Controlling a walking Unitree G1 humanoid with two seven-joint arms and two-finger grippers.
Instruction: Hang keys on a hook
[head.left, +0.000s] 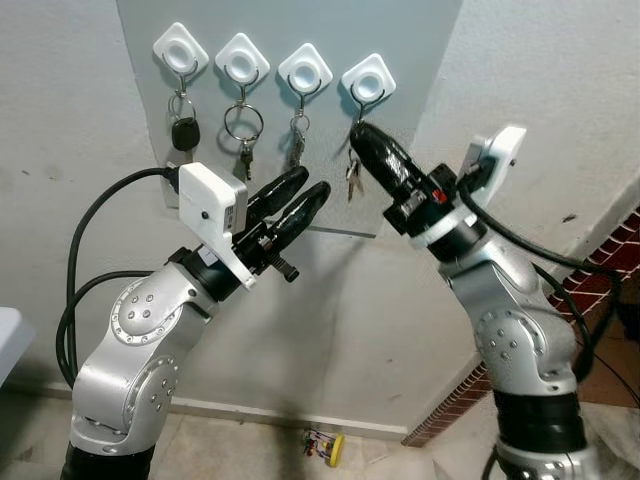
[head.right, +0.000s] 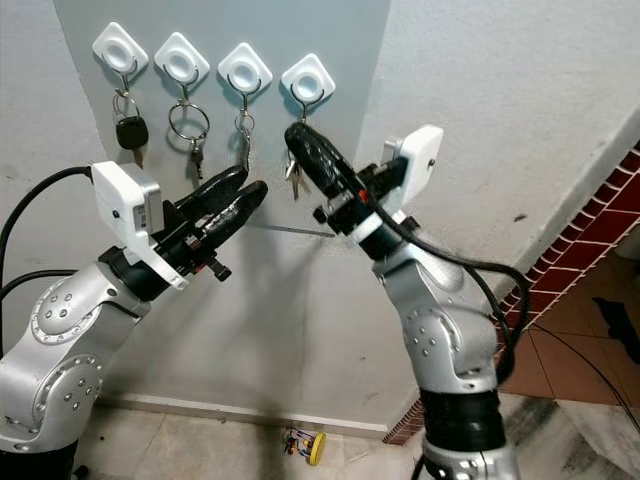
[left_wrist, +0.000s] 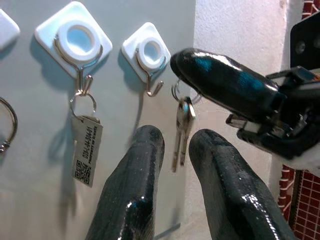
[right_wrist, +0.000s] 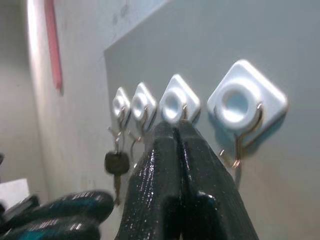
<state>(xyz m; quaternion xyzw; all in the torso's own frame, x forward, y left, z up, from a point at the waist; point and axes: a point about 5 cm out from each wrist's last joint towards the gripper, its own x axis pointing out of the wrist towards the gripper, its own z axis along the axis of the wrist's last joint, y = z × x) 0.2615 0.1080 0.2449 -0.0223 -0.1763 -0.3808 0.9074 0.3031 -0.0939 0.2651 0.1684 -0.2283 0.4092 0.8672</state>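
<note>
Four white diamond hooks sit in a row on a grey board (head.left: 420, 40). The rightmost hook (head.left: 368, 78) has a bare wire. My right gripper (head.left: 358, 133) is shut on a key ring just below that hook. The small silver keys (left_wrist: 181, 127) dangle from its tip. In the left wrist view the ring sits beside the hook's wire end (left_wrist: 156, 90), apart from it. My left gripper (head.left: 308, 183) is open and holds nothing. It points up at the board just left of the keys.
The other three hooks carry a black car key (head.left: 184, 132), a large ring with a key (head.left: 243, 125) and a tagged key (left_wrist: 86, 155). A brick-red skirting (head.left: 600, 280) runs down the right wall. A small colourful object (head.left: 325, 445) lies on the floor.
</note>
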